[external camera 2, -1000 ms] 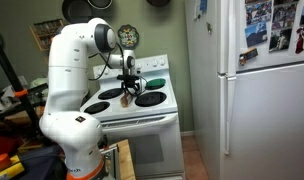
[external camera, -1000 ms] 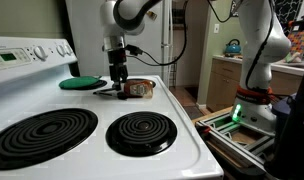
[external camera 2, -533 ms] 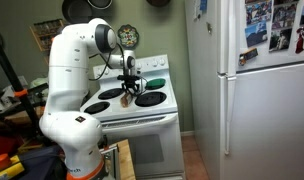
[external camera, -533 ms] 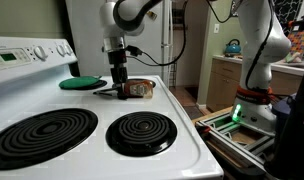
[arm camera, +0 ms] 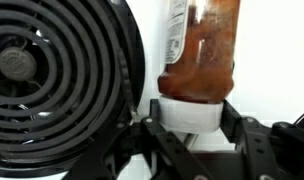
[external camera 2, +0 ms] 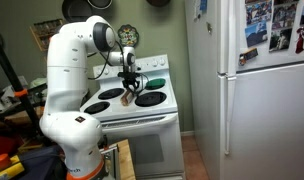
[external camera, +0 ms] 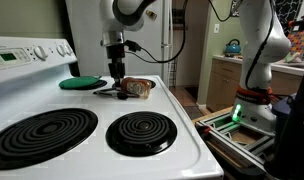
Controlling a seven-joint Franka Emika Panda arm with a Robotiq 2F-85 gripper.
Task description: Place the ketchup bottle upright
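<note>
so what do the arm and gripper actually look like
The arm is glossy white, made of fat rounded segments with dark joint caps. Its base glows green. The gripper is black and boxy, and its black linkage fingers show in the wrist view. A thin black cable loops out from the wrist.
</note>
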